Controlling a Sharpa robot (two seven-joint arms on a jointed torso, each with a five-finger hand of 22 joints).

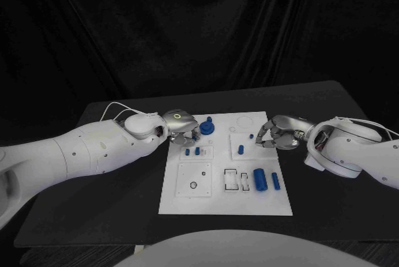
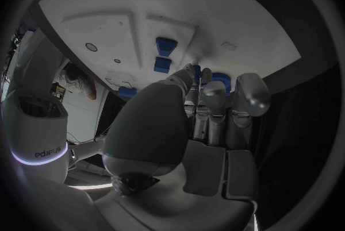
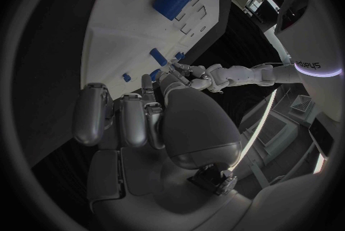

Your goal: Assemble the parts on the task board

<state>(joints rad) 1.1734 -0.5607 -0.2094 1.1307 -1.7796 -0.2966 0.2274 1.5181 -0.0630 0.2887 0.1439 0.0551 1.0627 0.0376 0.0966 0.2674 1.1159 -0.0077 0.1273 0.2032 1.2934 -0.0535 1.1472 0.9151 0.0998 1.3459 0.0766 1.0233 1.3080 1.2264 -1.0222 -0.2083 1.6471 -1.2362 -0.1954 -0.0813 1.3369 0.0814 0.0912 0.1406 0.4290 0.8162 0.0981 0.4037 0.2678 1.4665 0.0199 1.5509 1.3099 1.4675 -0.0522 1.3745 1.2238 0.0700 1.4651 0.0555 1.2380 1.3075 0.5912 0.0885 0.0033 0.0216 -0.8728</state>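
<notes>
The left hand (image 1: 180,128) hovers over the far left corner of the white task board (image 1: 216,205) on the black desk (image 1: 91,209). Its fingers (image 2: 215,106) lie curled together, yet whether they pinch anything I cannot tell — its own palm hides the tips. Just beside it stands a round blue part (image 1: 206,127) with a peg on top. Two small blue pegs (image 1: 193,152) sit nearer, another small blue peg (image 1: 240,149) further right, and two blue cylinders (image 1: 266,180) lie near the board's right edge. The right hand (image 1: 275,134) hangs at that edge — fingers curled, its grasp hidden.
</notes>
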